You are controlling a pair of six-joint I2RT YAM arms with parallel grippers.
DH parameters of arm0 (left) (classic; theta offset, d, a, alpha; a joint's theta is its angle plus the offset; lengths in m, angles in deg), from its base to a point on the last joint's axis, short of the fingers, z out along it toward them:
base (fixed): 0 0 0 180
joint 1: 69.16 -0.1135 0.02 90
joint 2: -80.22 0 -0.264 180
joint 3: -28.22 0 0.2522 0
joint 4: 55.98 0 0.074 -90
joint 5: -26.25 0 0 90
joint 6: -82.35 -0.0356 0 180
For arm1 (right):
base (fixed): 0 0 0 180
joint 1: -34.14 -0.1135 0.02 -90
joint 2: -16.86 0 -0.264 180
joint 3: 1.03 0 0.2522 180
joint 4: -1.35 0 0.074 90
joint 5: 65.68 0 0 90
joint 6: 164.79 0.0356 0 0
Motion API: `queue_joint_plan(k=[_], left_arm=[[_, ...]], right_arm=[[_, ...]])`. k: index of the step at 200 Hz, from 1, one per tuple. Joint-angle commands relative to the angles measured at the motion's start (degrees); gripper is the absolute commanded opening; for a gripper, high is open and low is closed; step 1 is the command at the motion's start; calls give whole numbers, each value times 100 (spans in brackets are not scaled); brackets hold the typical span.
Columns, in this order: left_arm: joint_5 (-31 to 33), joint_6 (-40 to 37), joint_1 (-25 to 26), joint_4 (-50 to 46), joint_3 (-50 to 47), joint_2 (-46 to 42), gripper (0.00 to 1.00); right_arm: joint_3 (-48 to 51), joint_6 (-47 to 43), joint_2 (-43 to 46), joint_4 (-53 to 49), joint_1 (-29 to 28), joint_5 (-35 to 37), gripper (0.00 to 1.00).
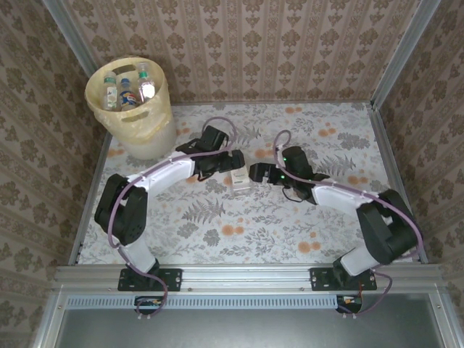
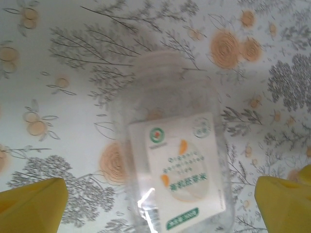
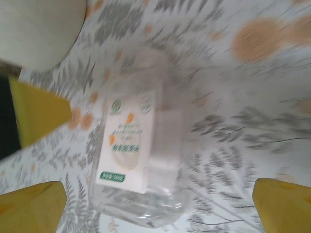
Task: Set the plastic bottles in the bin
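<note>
Bottle (image 1: 239,181) of clear plastic, squarish, with a white label printed in green and orange, lies on the floral table (image 1: 326,232) near its middle, between the two arms. Both the left gripper (image 2: 160,204) and the right gripper (image 3: 160,199) stand spread wide, yellow fingers (image 2: 34,204) either side of it, not touching. The pale yellow bin (image 1: 148,123) at the far left corner holds three bottles (image 1: 128,93) with their caps up
</note>
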Motion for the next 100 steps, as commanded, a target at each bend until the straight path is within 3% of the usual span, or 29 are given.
queue_joint_plan(k=[1, 32, 100], left_arm=[[331, -113, 224, -495, 355, 243, 100], [443, 5, 424, -716, 662, 502, 100], [497, 221, 655, -1132, 1133, 950, 100]], right_arm=[[312, 143, 426, -78, 149, 809, 100], [588, 143, 800, -57, 218, 1011, 100], [831, -93, 705, 353, 230, 201, 100]])
